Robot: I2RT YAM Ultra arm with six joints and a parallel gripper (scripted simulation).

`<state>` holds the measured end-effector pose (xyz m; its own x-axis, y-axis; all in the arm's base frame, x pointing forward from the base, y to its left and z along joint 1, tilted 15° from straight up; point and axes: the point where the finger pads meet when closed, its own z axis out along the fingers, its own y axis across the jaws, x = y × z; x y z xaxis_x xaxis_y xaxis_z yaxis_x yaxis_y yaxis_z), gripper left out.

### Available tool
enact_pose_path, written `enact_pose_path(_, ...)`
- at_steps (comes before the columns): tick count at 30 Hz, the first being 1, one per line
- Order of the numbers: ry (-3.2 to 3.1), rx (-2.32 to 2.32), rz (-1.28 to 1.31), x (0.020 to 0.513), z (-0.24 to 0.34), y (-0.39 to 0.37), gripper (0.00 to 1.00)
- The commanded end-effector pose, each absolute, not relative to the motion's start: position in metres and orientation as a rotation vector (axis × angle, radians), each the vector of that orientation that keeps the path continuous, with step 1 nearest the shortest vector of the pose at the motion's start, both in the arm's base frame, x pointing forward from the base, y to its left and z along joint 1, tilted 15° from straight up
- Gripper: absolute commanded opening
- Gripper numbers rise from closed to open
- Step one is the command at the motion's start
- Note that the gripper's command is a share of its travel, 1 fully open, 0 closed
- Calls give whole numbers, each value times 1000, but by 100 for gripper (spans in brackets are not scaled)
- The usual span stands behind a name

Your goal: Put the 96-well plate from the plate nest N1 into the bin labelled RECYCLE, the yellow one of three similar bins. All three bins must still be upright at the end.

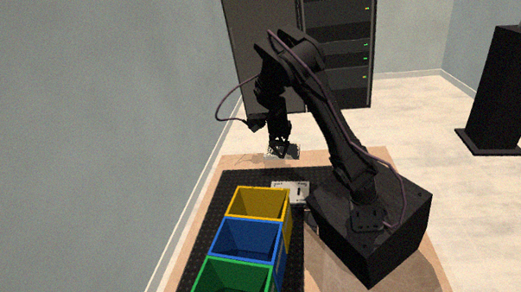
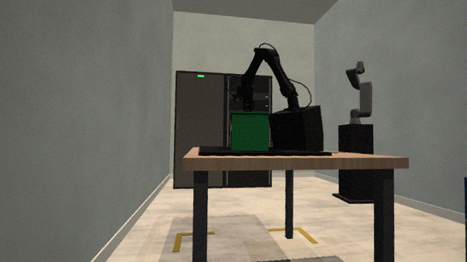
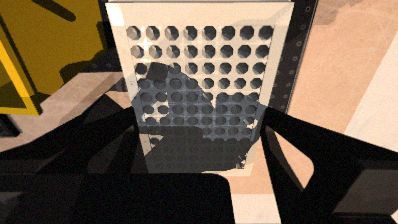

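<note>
The white 96-well plate (image 3: 200, 85) sits between my two dark fingers, gripped on its long sides. My gripper (image 3: 199, 113) is shut on it. In the top view the gripper (image 1: 280, 142) holds the plate (image 1: 281, 153) a little above the far end of the table, beyond the plate nest N1 (image 1: 290, 190). The yellow RECYCLE bin (image 1: 257, 205) stands upright in front of the nest, nearest the gripper; its rim shows at the left of the wrist view (image 3: 30, 55). In the exterior view the gripper (image 2: 247, 105) is just above the bins; the plate is hidden there.
The blue bin (image 1: 248, 240) and the green bin (image 1: 228, 288) stand upright in a row in front of the yellow one. The arm's black base box (image 1: 371, 229) stands right of the bins. A dark rack (image 1: 306, 27) stands behind the table.
</note>
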<state>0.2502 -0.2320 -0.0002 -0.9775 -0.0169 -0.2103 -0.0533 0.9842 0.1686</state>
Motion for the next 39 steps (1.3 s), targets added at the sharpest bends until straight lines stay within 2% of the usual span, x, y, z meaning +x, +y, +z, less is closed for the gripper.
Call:
enact_pose_path(1,2917,-49,228,252,10,-240,0)
enact_pose_path(16,2917,-49,228,250,5,-237,0)
enact_pose_path(39,2915,40,235,266,20,-166,0)
